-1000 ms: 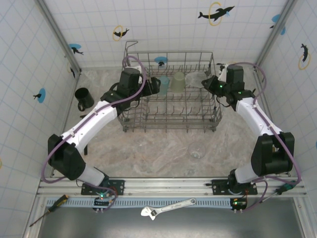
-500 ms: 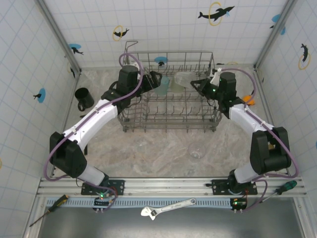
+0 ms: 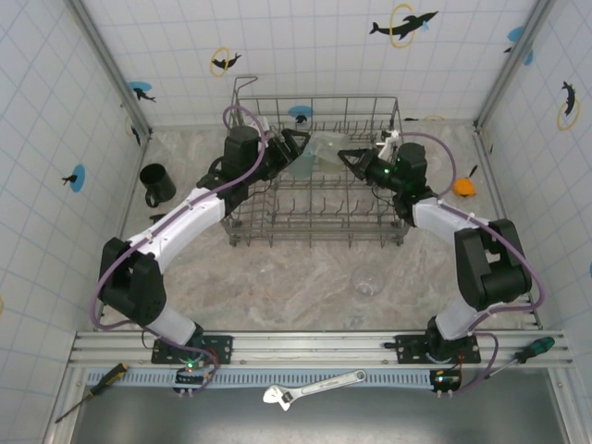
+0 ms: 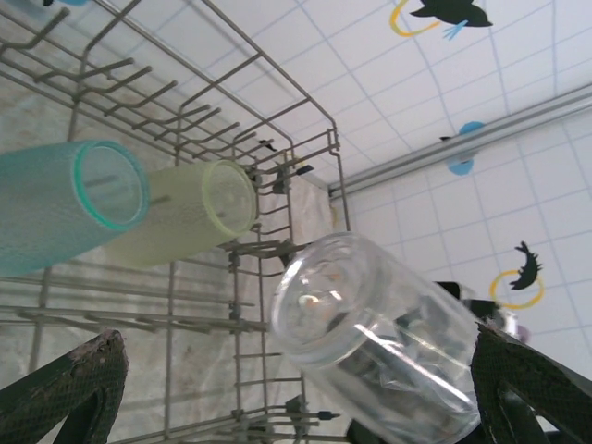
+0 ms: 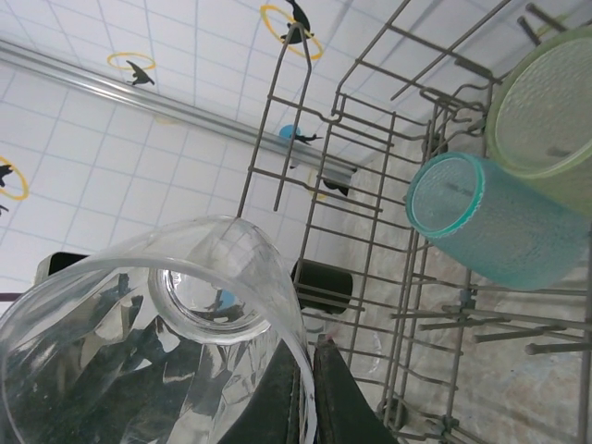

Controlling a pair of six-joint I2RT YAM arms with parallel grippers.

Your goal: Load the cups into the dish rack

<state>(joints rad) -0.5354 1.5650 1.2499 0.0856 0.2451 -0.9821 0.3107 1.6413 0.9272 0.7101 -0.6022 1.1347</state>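
The dish rack (image 3: 319, 242) stands at the back of the table. A teal tumbler (image 3: 303, 166) and a pale green tumbler (image 4: 185, 222) lie side by side in its back row. My right gripper (image 3: 356, 163) is over the rack's back right part. It is shut on the rim of a clear tumbler (image 3: 331, 146), held tilted with its base towards the teal one. In the right wrist view the fingers (image 5: 310, 356) pinch that clear wall (image 5: 139, 342). My left gripper (image 3: 292, 148) hangs open just left of the teal tumbler, its fingers spread wide (image 4: 296, 398) around nothing, with the held clear tumbler (image 4: 370, 342) before it.
A black mug (image 3: 157, 185) stands on the table left of the rack. Another clear tumbler (image 3: 367, 280) sits in front of the rack. A small orange object (image 3: 465, 186) lies right of it. Tiled walls close in the table on three sides.
My right gripper has swung left from the rack's right rim to over its back row, carrying the clear tumbler. The left gripper has shifted slightly towards the back and stays open.
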